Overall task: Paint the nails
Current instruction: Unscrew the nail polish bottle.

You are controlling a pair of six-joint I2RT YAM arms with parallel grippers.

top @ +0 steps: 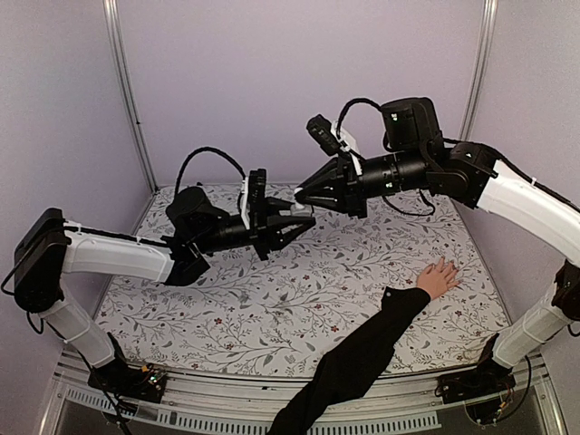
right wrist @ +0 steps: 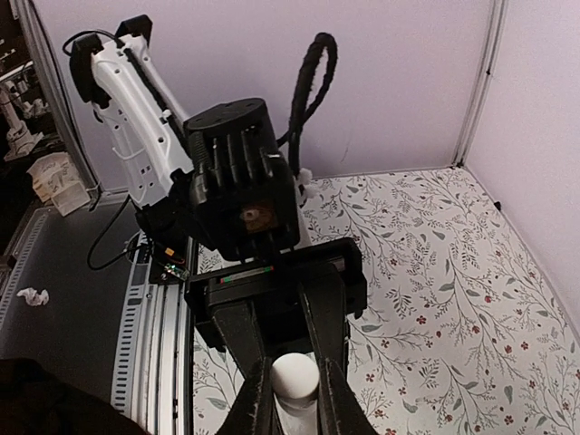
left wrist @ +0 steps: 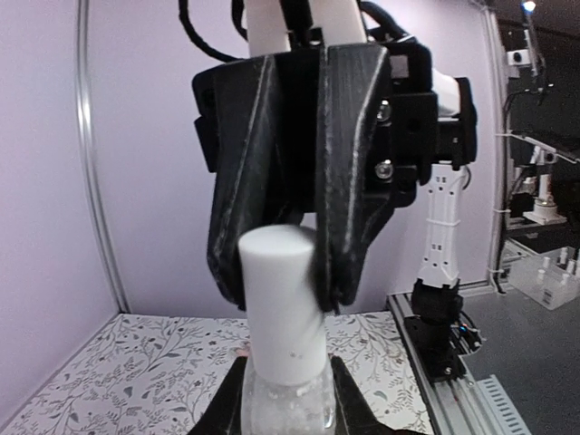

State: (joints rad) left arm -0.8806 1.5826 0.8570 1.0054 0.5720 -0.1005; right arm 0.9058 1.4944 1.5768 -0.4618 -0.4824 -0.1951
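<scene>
Step in hand, as judged: uncapping; left gripper clamped on bottle, right gripper clamped on its white cap, mid-air; nails on hand resting on table, well apart; next move calls for twisting the cap free, bottle held upright

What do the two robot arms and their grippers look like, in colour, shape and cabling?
The left arm and the right arm both have white tubular links with black joint housings. Each ends in a black, ribbed, wedge-shaped gripper: the left gripper and the right gripper. A black cable loops above each wrist.
</scene>
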